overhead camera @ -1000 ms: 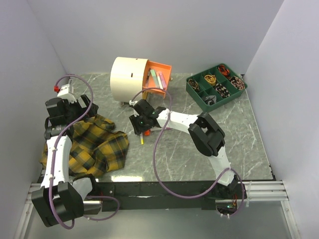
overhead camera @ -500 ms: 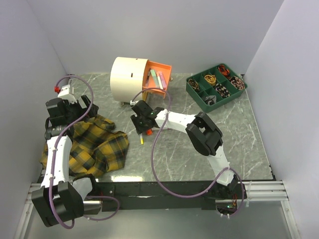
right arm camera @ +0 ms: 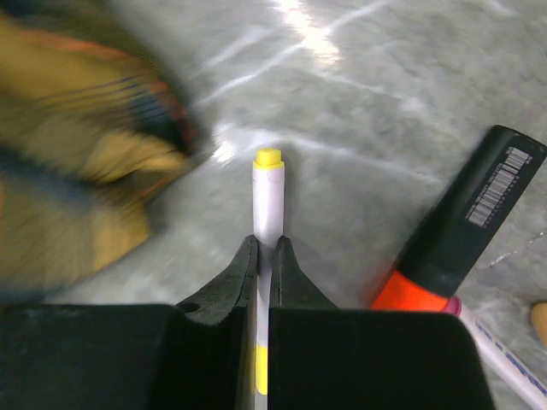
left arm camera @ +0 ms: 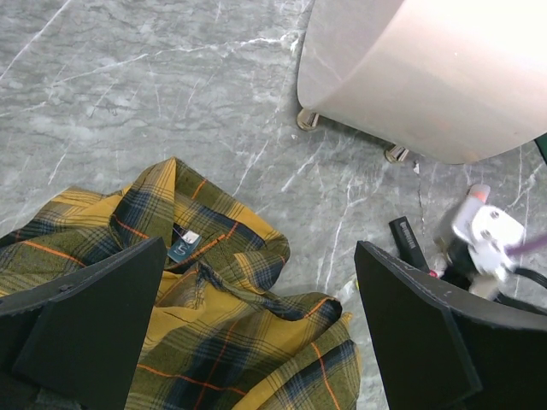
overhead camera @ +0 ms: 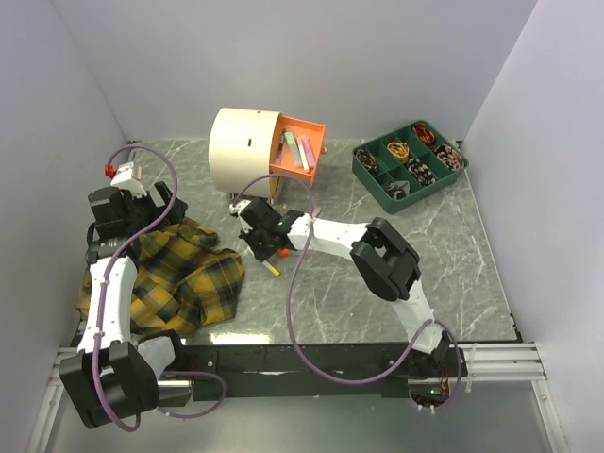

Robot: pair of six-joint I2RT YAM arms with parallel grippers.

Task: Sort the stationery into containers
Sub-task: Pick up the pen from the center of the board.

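Observation:
My right gripper (right arm camera: 264,243) is shut on a thin white pen with a yellow tip (right arm camera: 268,201), low over the marble table; in the top view the gripper (overhead camera: 265,249) is right of the plaid cloth and the pen's end (overhead camera: 273,270) pokes out. An orange and black highlighter (right arm camera: 466,226) lies just to its right. The cream drum chest (overhead camera: 242,149) stands at the back, its orange drawer (overhead camera: 315,129) open with pastel highlighters (overhead camera: 298,149) inside. My left gripper (left arm camera: 256,333) is open and empty above the cloth.
The yellow-black plaid cloth (overhead camera: 179,274) lies crumpled at the left, close to the held pen. A green compartment tray (overhead camera: 375,178) with small items sits at the back right. Another white pen (right arm camera: 504,354) lies beside the orange highlighter. The chest's feet (left arm camera: 305,120) stand behind the cloth.
My right gripper has closed, staying low with the pen between its fingers. The left arm has barely moved.

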